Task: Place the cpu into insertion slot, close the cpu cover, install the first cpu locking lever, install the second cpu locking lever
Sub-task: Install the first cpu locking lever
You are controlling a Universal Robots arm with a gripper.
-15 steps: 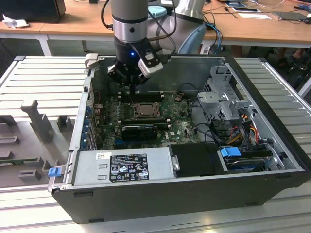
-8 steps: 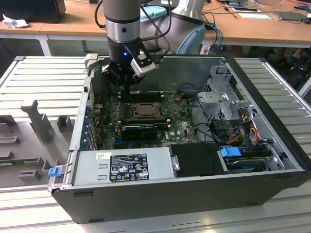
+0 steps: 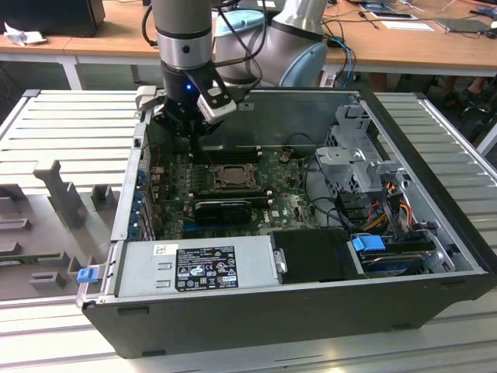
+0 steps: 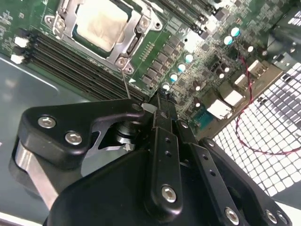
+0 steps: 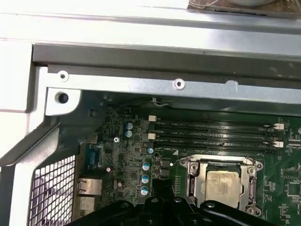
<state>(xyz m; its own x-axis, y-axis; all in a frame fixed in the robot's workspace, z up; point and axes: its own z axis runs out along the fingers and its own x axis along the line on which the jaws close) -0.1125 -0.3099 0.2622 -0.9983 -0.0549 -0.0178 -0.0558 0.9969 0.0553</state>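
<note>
In the exterior view an open computer case (image 3: 404, 307) lies on a ribbed metal bench (image 3: 70, 124), its green motherboard (image 3: 283, 203) exposed. The insertion slot (image 3: 248, 177) sits near the middle of the board. The cpu (image 3: 233, 176) is already seated in it, its dull silver top showing in both wrist views (image 4: 101, 23) (image 5: 223, 183). The cpu cover (image 4: 133, 43) lies flat around the chip, framing it through its square window. The claw (image 3: 180, 120) hangs low inside the case between 10 and 11 o'clock of the slot, near the case's corner. It is shut. In the second wrist view a thin metal rod (image 4: 126, 82) runs from a corner of the slot's surround towards the claw (image 4: 160, 101), and I cannot tell whether the two touch. Also in the exterior view, the black memory slots (image 3: 229, 149) run at 12 o'clock of the slot, a long black card (image 3: 224, 208) lies just at 6 o'clock, the grey power supply (image 3: 198, 264) is further towards 7 o'clock, and the metal drive cage (image 3: 357, 155) stands at 3 o'clock.
</note>
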